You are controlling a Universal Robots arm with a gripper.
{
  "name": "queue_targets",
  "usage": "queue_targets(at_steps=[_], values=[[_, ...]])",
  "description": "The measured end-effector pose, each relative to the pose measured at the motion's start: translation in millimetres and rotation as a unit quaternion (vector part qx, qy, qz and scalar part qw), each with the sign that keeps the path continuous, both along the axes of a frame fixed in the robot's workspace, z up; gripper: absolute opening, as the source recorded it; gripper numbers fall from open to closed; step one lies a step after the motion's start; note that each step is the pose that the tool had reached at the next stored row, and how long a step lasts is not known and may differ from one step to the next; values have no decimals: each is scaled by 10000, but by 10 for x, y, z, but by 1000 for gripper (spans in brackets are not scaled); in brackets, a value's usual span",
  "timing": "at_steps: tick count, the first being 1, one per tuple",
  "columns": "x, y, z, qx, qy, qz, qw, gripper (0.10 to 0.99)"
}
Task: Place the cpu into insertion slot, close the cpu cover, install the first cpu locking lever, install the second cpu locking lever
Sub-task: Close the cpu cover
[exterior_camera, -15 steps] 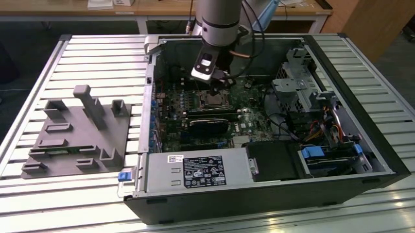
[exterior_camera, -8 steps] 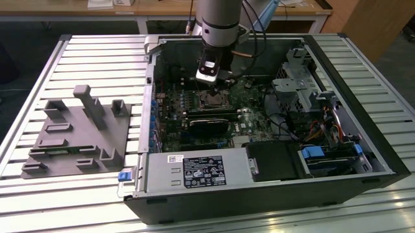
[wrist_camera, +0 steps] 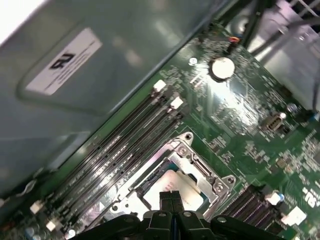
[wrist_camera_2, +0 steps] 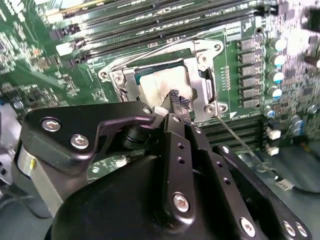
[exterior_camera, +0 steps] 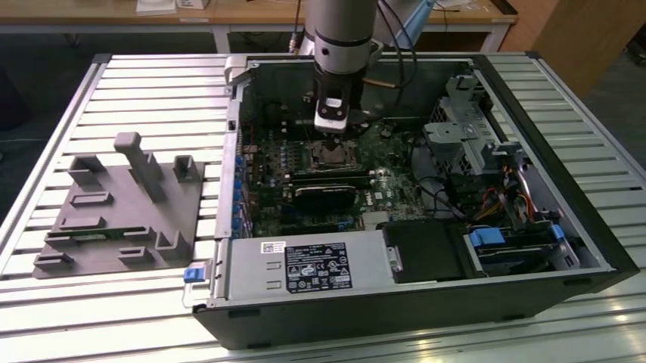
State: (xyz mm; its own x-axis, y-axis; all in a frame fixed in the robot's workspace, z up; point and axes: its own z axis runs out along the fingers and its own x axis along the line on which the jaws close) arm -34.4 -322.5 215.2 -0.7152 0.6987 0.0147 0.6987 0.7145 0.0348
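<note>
The chip lies flat in the socket on the green board, directly under my gripper. In the second wrist view my tips sit over the edge of the chip's pale face, close to one of its corners. The cover lies down around the chip, and the pale top shows through its window (whether it is latched I cannot tell). A thin wire lever runs out from one corner of the socket across the board.

My fingers are pressed together with no gap between them and nothing held, so the two dark tips meet as one narrow point. That point is at the chip's surface, either touching it or just above it; I cannot tell which. In the first wrist view my joined fingertips stand over the chip, with the long black memory slots just beside the socket.

In the exterior view I reach straight down into the open computer case. The case lies on a slatted table, and a grey fixture plate sits to the exterior view's left of it.
</note>
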Motion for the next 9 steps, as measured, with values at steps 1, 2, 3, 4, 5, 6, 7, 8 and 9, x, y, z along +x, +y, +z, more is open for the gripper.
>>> queue_targets(at_steps=[1,2,3,4,5,6,7,8,9], values=[[0,0,-2,0,0,89,10000,106],[0,0,-4,0,0,179,9998,106],[0,0,-8,0,0,364,9993,106],[0,0,-10,0,0,455,9990,106],[0,0,-12,0,0,544,9985,106],[0,0,-16,0,0,723,9974,106],[0,0,-18,0,0,813,9967,106],[0,0,-20,0,0,911,9958,106],[0,0,-22,0,0,1000,9950,106]])
